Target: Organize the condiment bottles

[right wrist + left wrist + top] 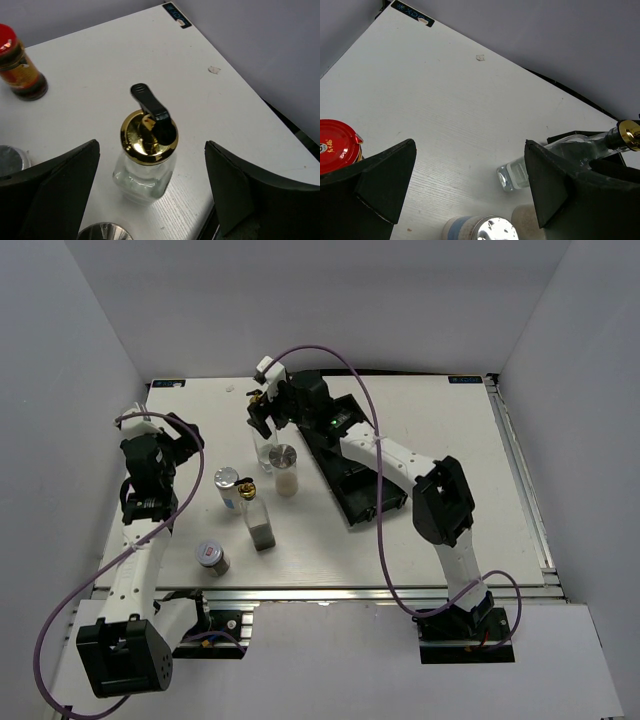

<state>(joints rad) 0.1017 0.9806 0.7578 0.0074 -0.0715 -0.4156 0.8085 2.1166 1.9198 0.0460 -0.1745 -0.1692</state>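
My right gripper (262, 420) is open and hangs over a clear glass bottle (266, 448). Its gold cap and black spout (149, 136) sit between the spread fingers, with gaps on both sides. A silver-lidded shaker jar (286, 468) stands just right of that bottle. A blue-labelled shaker (227, 485), a second gold-spout bottle with dark contents (259, 522) and another shaker (211, 557) stand nearer the front. The red-capped dark jar (19, 64) stands at the far left, hidden in the top view. My left gripper (190, 436) is open and empty, beside the red cap (335, 145).
The black compartment tray (345, 475) lies diagonally under my right arm, right of the bottles. Grey walls close in the table on three sides. A small scrap (214, 69) lies near the back edge.
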